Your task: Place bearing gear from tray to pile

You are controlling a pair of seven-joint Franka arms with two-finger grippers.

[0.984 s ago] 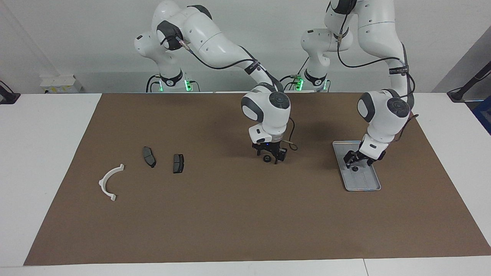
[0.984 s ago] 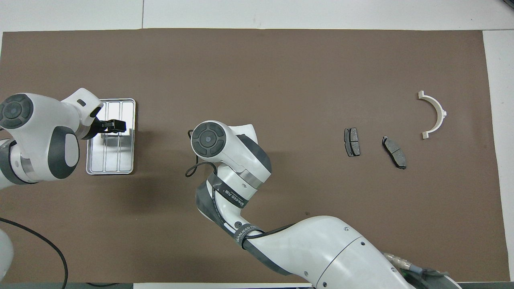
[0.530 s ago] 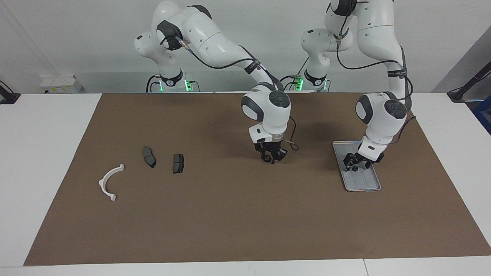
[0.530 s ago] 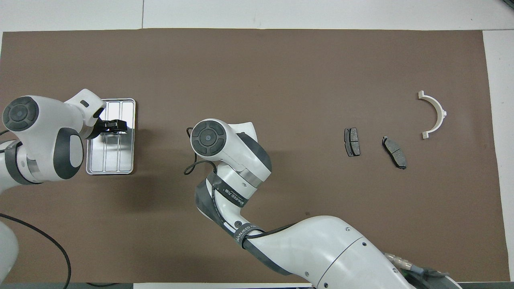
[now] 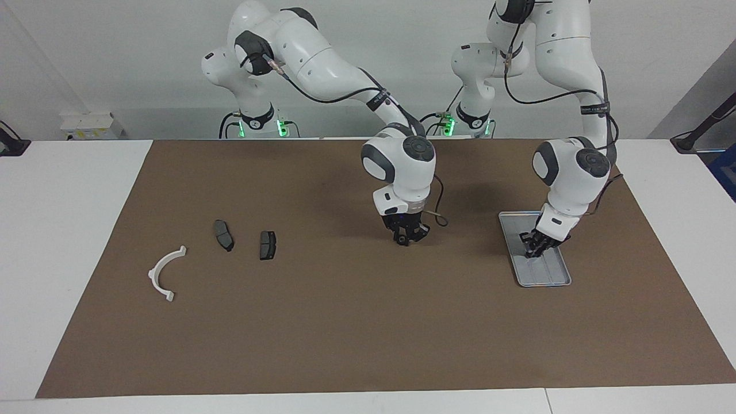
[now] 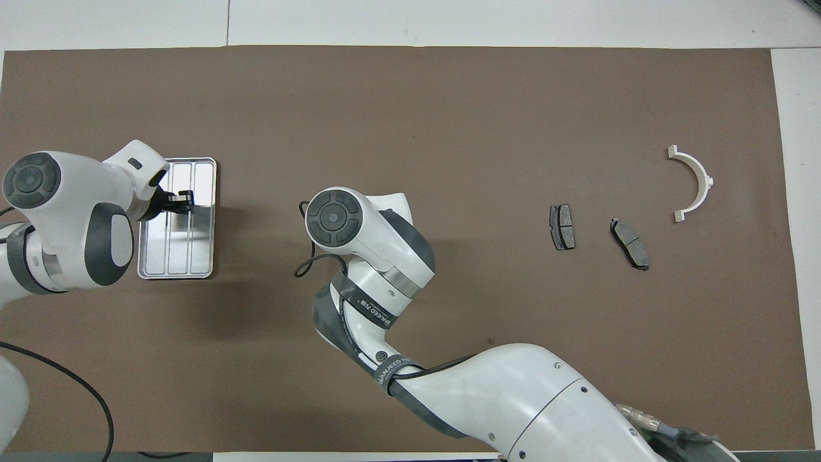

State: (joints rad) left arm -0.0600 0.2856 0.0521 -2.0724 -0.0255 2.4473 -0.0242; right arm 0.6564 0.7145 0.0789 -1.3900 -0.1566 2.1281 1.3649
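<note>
The silver tray [image 5: 546, 276] lies on the mat at the left arm's end and shows in the overhead view [image 6: 202, 256] too. My left gripper [image 5: 536, 246] is down in the tray, fingers shut on a small black bearing gear that they mostly hide; from overhead the gripper [image 6: 181, 200] looks narrow. My right gripper [image 5: 407, 237] is low at mid-mat, shut on a second small black gear. In the overhead view its own wrist hides it. The pile is a white half-ring bracket [image 5: 164, 273] and two brake pads [image 5: 223, 235] [image 5: 267, 245] toward the right arm's end.
The brown mat [image 5: 345, 333] covers most of the white table. The right arm's forearm [image 6: 513, 398] crosses the near part of the mat in the overhead view. Bare mat lies between the right gripper and the brake pads.
Both grippers went from open to shut: the left closed on the gear in the tray, the right on the gear at mid-mat. Neither arm travelled far.
</note>
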